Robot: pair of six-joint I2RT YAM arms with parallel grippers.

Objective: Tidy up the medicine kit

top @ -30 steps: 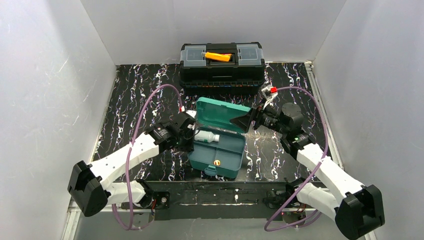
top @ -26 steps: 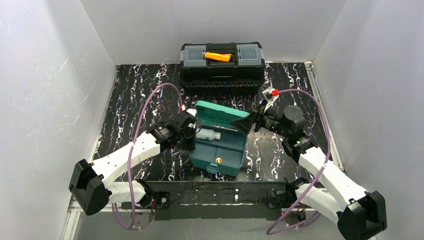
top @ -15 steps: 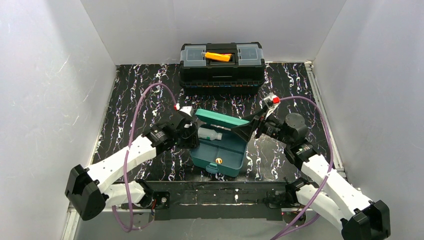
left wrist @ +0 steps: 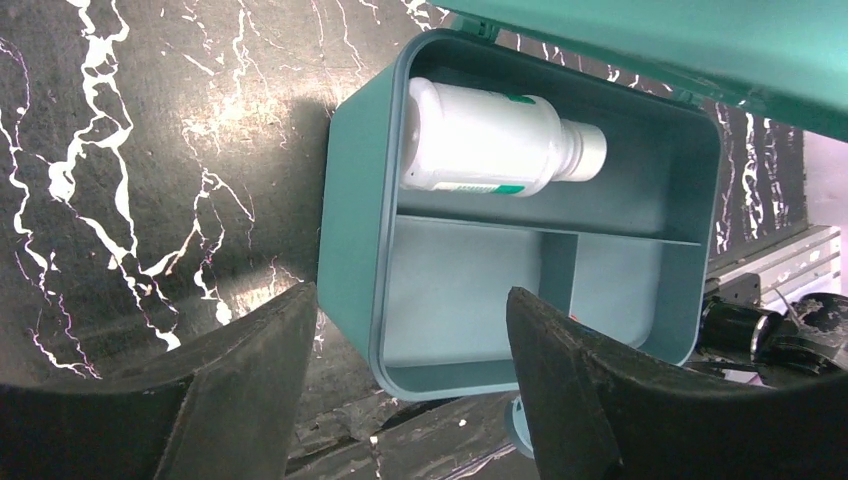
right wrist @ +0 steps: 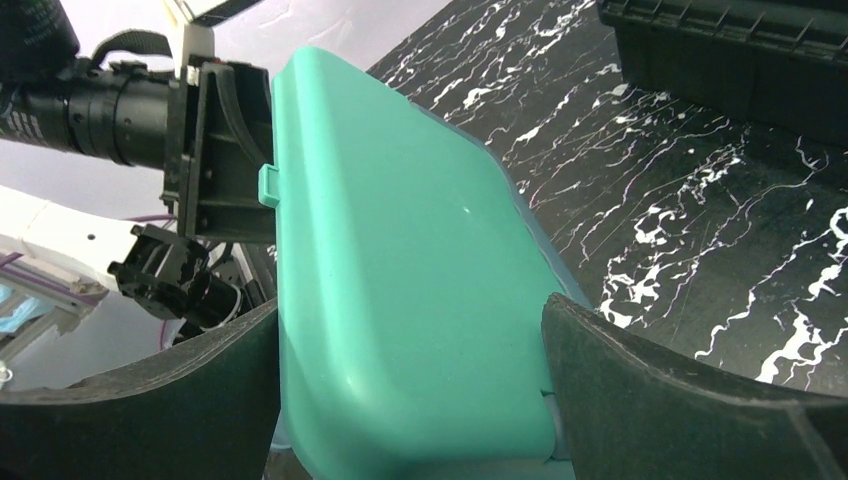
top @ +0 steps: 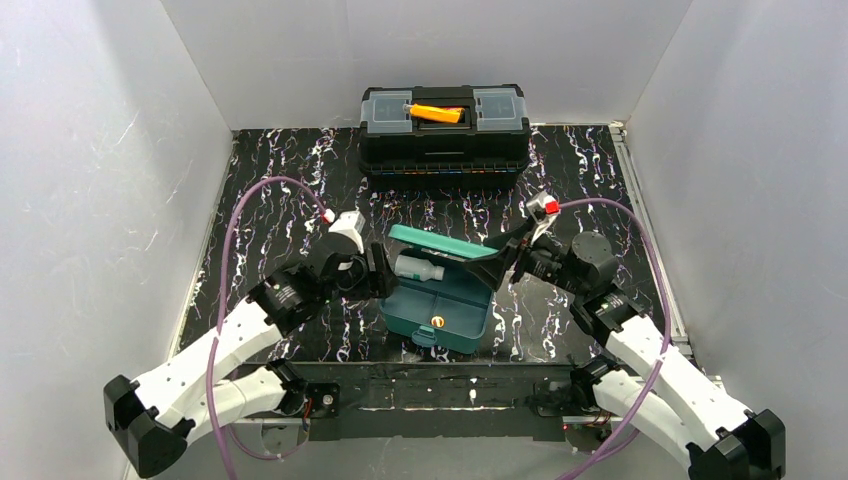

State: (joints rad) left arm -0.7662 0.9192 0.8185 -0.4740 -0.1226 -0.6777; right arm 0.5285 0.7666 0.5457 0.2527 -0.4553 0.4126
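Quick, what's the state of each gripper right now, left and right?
Left gripper: open, holding nothing, by the medicine kit.
Right gripper: open wide, jaws either side of the lid; contact cannot be told.

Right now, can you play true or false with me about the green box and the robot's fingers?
1. A white bottle lies in the back compartment of the medicine kit. True.
2. The kit's lid is shut tight. False: it hangs partly open, tilted over the bottle.
3. The left fingers pinch the bottle. False: they are spread apart and empty.
4. A black toolbox stands behind the kit. True.
5. The right fingers are squeezed together. False: they are spread wide at the lid.
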